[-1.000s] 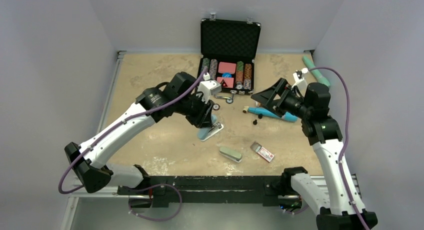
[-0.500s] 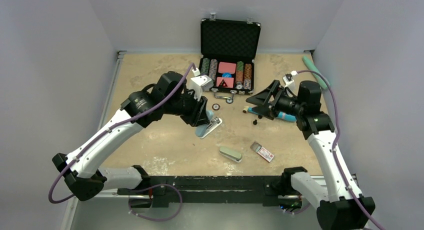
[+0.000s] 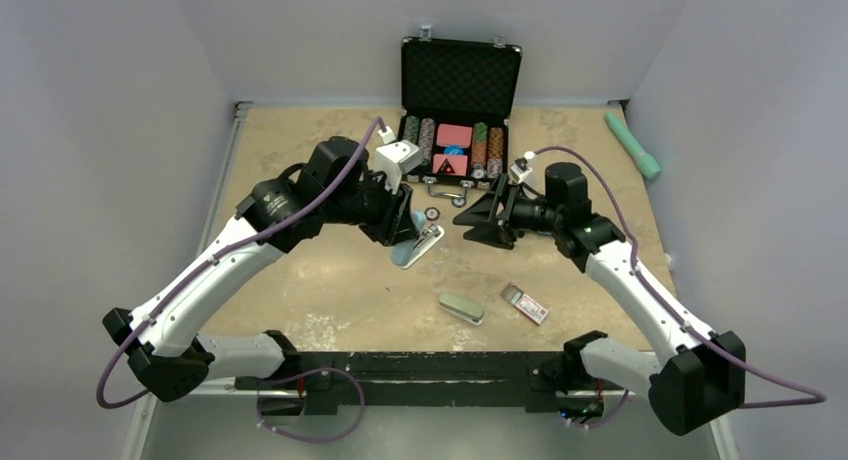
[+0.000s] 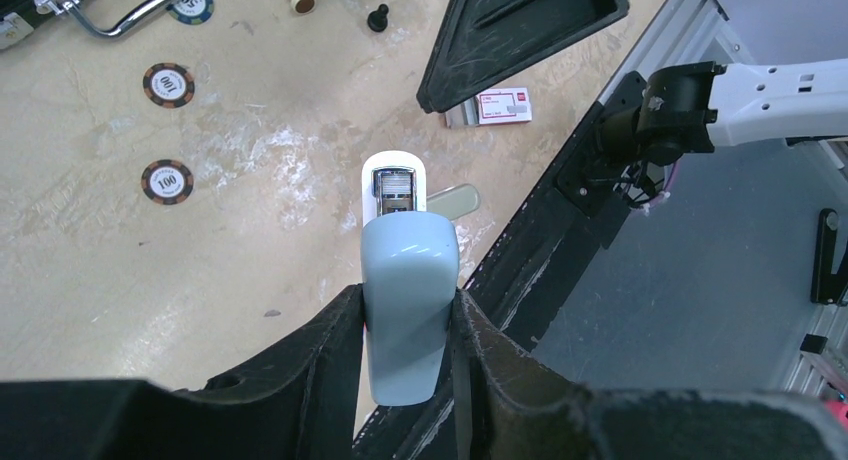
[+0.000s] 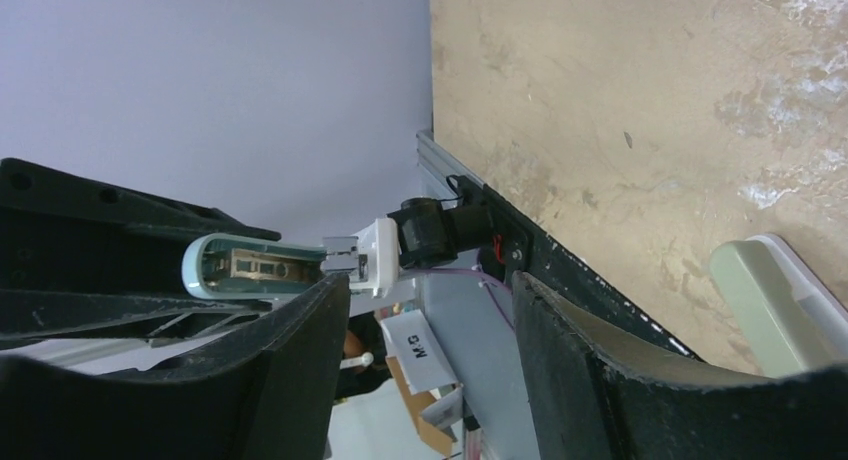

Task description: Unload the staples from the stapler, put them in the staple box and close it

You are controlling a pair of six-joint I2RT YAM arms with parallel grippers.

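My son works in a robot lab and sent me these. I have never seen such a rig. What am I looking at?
These are two robot arms bolted at the near edge of a table. The wide picture comes from a camera above and behind them. The other two come from a small camera on each wrist, so each shows its own black fingers. The left gripper is shut on a pale blue stapler. The right gripper is open, holds nothing and faces the stapler. On the table are an open case of poker chips, a few loose chips, a small white box, a pale green object and a green tool at the far right.
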